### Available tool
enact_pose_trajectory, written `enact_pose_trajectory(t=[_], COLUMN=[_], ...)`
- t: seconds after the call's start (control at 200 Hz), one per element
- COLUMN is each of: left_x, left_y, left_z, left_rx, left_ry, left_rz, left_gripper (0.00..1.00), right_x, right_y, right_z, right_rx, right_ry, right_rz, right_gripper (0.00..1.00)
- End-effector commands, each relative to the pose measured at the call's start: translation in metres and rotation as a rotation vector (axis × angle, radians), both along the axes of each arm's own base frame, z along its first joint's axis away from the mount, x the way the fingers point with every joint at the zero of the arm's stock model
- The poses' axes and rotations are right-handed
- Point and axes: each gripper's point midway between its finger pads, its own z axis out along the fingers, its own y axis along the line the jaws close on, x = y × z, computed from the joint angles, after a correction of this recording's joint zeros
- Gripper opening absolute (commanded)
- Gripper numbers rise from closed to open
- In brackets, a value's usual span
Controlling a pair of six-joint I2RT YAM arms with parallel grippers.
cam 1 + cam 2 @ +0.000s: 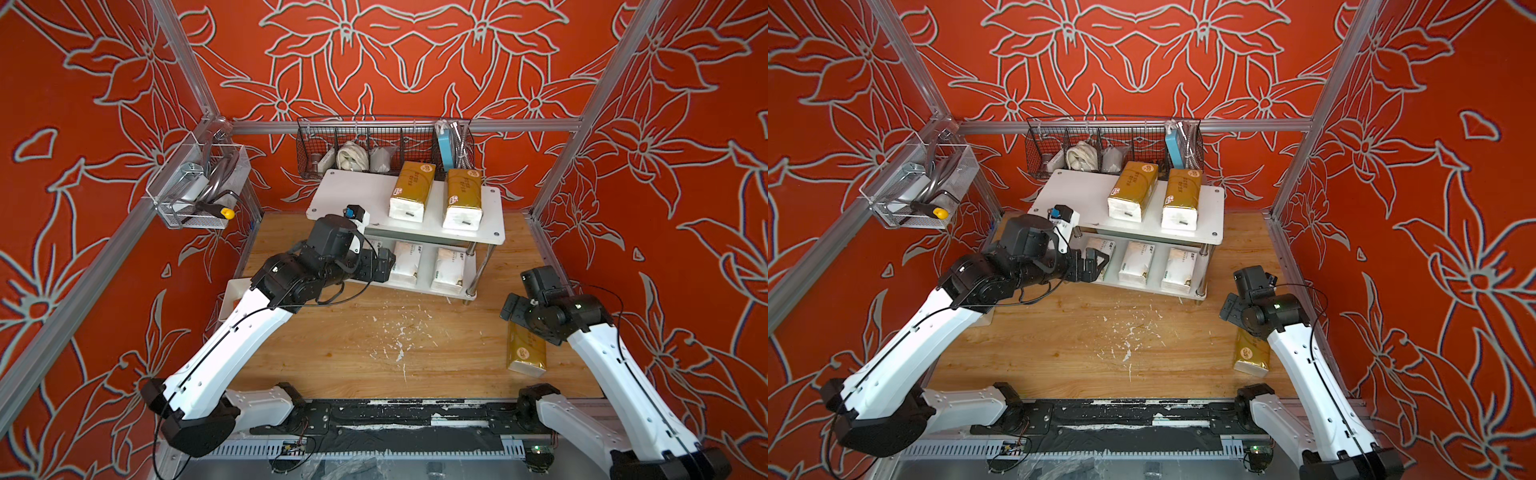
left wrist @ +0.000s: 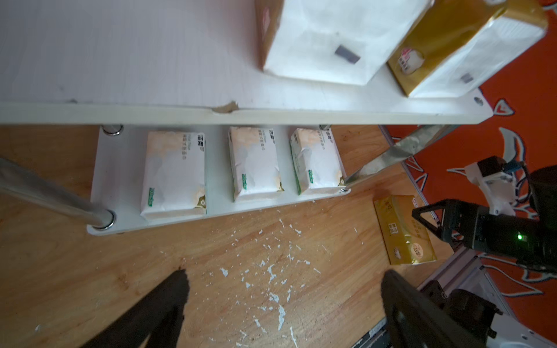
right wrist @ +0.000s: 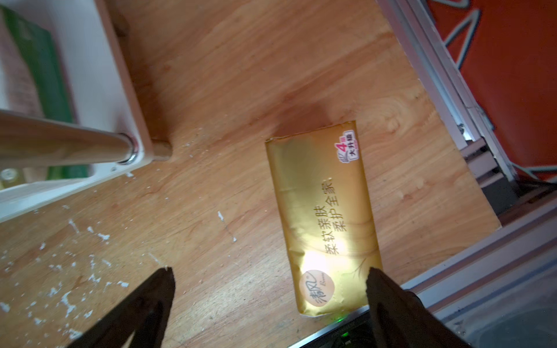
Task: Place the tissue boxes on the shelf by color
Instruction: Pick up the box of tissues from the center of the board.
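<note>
The white two-tier shelf [image 1: 353, 199] stands at the back of the wooden table. Two gold tissue boxes [image 1: 411, 189] [image 1: 463, 197] lie side by side on its top tier. Three white tissue boxes [image 2: 174, 174] [image 2: 254, 164] [image 2: 316, 161] lie on the lower tier. My left gripper [image 1: 1096, 264] is open and empty in the air in front of the shelf, well above the lower tier. A third gold box [image 3: 325, 217] lies flat on the table at the right. My right gripper [image 3: 269, 274] hovers open over its far end, one fingertip [image 3: 376, 280] at its edge.
A black wire basket [image 1: 384, 145] hangs behind the shelf, holding a light-blue box [image 1: 444, 149]. A clear bin [image 1: 195, 187] is fixed to the left wall. An aluminium frame rail [image 3: 437, 75] runs close to the gold box on the table. White flecks [image 1: 399, 332] mark the table's middle.
</note>
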Motion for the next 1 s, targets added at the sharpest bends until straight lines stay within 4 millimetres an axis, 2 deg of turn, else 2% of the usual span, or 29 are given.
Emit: enact_pose_trajectory(t=[0.0, 0.22, 0.305, 0.33, 0.45, 0.816, 0.996], left_x=[-0.013, -0.030, -0.032, -0.033, -0.035, -0.035, -0.036], left_y=[0.001, 0.006, 0.004, 0.004, 0.003, 0.000, -0.001], left_z=[0.000, -0.012, -0.014, -0.014, -0.015, -0.016, -0.021], left_rx=[-0.047, -0.063, -0.070, -0.072, -0.081, -0.102, -0.103], left_ry=[-0.002, 0.024, 0.032, 0.035, 0.041, 0.051, 0.063], left_rz=[-0.018, -0.044, -0.054, -0.054, -0.064, -0.069, -0.068], left_gripper=[0.99, 0.99, 0.99, 0.99, 0.99, 0.99, 0.99], right_x=[-0.004, -0.007, -0.011, -0.005, -0.006, -0.008, -0.011], right_y=[-0.013, -0.031, -0.036, -0.037, -0.039, -0.030, -0.020], right_z=[-0.012, -0.036, -0.048, -0.050, -0.064, -0.098, -0.107], right_rx=[-0.028, -0.037, -0.032, -0.029, -0.010, 0.053, 0.106], right_ry=[0.045, 0.108, 0.148, 0.129, 0.163, 0.205, 0.207], right_rz=[-0.031, -0.103, -0.125, -0.134, -0.156, -0.158, -0.138], right_gripper=[0.99, 0.99, 0.99, 0.99, 0.99, 0.99, 0.97])
